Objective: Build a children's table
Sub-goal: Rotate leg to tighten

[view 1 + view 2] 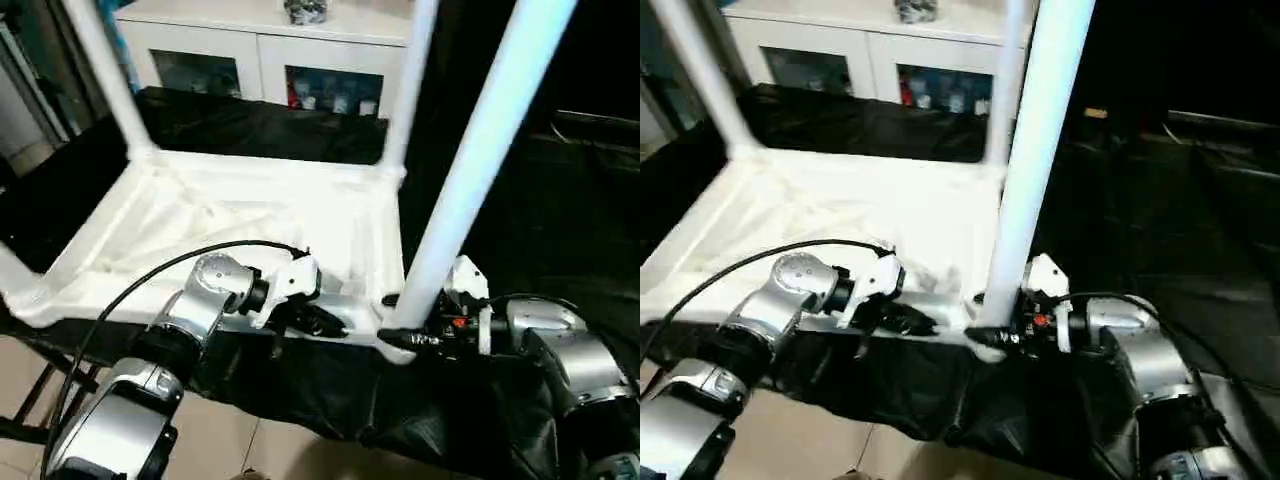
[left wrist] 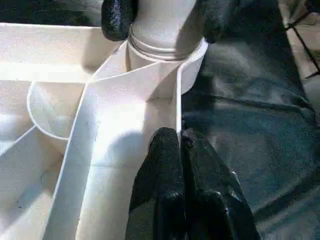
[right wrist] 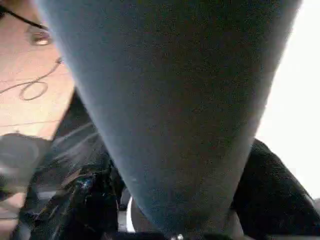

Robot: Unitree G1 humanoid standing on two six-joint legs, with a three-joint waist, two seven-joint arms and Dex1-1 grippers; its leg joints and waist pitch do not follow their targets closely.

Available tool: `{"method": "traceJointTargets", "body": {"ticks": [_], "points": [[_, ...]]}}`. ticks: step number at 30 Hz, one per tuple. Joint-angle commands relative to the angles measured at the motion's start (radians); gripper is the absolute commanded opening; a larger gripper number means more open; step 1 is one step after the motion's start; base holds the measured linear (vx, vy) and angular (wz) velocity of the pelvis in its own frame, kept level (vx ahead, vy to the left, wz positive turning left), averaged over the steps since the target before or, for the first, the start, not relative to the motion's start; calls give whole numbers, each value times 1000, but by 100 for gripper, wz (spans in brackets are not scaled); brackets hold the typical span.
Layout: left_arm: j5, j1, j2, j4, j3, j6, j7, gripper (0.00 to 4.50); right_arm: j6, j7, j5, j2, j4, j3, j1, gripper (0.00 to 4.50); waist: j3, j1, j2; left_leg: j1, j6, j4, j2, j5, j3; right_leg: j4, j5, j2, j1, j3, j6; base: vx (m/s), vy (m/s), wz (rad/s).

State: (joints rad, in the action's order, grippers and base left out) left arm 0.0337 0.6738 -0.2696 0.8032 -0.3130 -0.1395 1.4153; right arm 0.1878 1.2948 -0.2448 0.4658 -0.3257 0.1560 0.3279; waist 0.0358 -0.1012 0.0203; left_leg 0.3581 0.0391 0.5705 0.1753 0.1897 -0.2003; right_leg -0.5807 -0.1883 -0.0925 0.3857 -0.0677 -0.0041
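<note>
The children's table lies upside down, its white ribbed tabletop (image 1: 200, 220) on a black cloth. Two white legs stand in the far corners: one on the left (image 1: 100, 70), one on the right (image 1: 410, 80). A third leg (image 1: 480, 150) rises tilted from the near right corner socket (image 2: 165, 65). My right gripper (image 1: 400, 335) is closed around this leg's base, a black finger (image 2: 117, 20) pressing each side. My left gripper (image 1: 320, 322) is shut at the tabletop's near edge, just left of that corner. The thin rim wall (image 2: 178, 100) runs in between its fingertips (image 2: 167, 150).
A white cabinet (image 1: 260, 50) with glass doors stands behind the work surface. The black cloth (image 1: 300, 390) hangs over the near edge, above a tiled floor (image 1: 210, 440). A black cable (image 1: 130, 290) arcs along my left forearm. Dark equipment sits to the right (image 1: 590, 130).
</note>
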Motion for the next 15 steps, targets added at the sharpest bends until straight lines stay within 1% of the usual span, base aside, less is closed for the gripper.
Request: {"method": "traceJointTargets", "body": {"ticks": [1, 2, 3, 5, 6, 7, 9, 10, 11, 12, 13, 14, 15], "points": [[4, 16, 19, 3, -27, -9, -5, 0, 23, 54, -2, -12, 10, 77, 4, 257, -52, -3, -13, -11, -84, -61, 68, 173, 23, 49, -115, -71, -42, 44, -275, 0, 0, 0], [3, 18, 19, 8, -24, -10, -1, 0, 25, 64, -2, -12, 8, 81, 6, 238, -53, -4, -11, -10, -85, -60, 68, 168, 23, 48, -105, -72, -42, 44, -277, 0, 0, 0], [3, 18, 19, 8, -24, -10, -1, 0, 25, 64, -2, -12, 8, 81, 6, 229, -53, -3, -13, -10, -86, -59, 67, 165, 22, 48, -101, -71, -42, 44, -278, 0, 0, 0], [2, 18, 18, 12, -23, -14, 5, 0, 26, 76, -2, -11, 8, 84, 4, 224, -54, -6, -14, -8, -92, -57, 67, 153, 23, 46, -90, -72, -44, 44, -278, 0, 0, 0], [2, 18, 18, 12, -23, -14, 6, 0, 26, 77, -2, -12, 8, 84, 4, 224, -53, -6, -11, -8, -91, -58, 67, 153, 23, 46, -94, -72, -43, 43, -277, 0, 0, 0], [2, 15, 18, 10, -23, -13, 4, 0, 23, 69, -1, -16, 9, 81, 2, 221, -53, -6, -13, -9, -90, -58, 66, 160, 23, 48, -104, -71, -43, 43, -276, 0, 0, 0], [2, 14, 17, 12, -22, -14, 3, 0, 20, 57, 0, -22, 8, 74, 0, 213, -53, -8, -12, -10, -85, -59, 67, 169, 23, 50, -126, -72, -42, 43, -272, 0, 0, 0], [3, 13, 19, 15, -18, -13, -2, 0, 23, 39, -2, -30, 7, 65, -1, 213, -53, -8, -9, -11, -81, -59, 68, 171, 23, 49, -124, -71, -41, 43, -272, 0, 0, 0], [7, 12, 22, 18, -9, -8, -27, 0, 17, -18, 0, -50, 5, 43, -7, 210, -52, -8, -11, -10, -75, -60, 68, 176, 24, 50, -126, -71, -41, 44, -270, 0, 0, 0], [13, 12, 25, 21, -6, -3, -52, 0, 10, -61, 3, -65, 3, 27, -12, 210, -51, -8, -11, -10, -73, -61, 68, 182, 24, 51, -135, -70, -40, 44, -268, 0, 0, 0], [17, 12, 27, 23, -4, 0, -67, 0, 8, -83, 4, -74, 2, 20, -15, 209, -50, -8, -11, -11, -64, -63, 67, 197, 24, 54, -159, -71, -39, 45, -261, 0, 0, 0], [27, 14, 33, 29, 1, 8, -107, 0, 4, -145, 10, -97, 0, 0, -23, 208, -48, -5, -12, -10, -50, -66, 67, 213, 25, 57, -193, -72, -39, 46, -251, 0, 0, 0], [32, 15, 43, 33, 7, 23, -146, 0, 3, -219, 31, -118, -10, -13, -26, 208, -46, -4, -12, -11, -44, -67, 66, 228, 25, 60, -221, -73, -38, 45, -245, 0, 0, 0]]}}
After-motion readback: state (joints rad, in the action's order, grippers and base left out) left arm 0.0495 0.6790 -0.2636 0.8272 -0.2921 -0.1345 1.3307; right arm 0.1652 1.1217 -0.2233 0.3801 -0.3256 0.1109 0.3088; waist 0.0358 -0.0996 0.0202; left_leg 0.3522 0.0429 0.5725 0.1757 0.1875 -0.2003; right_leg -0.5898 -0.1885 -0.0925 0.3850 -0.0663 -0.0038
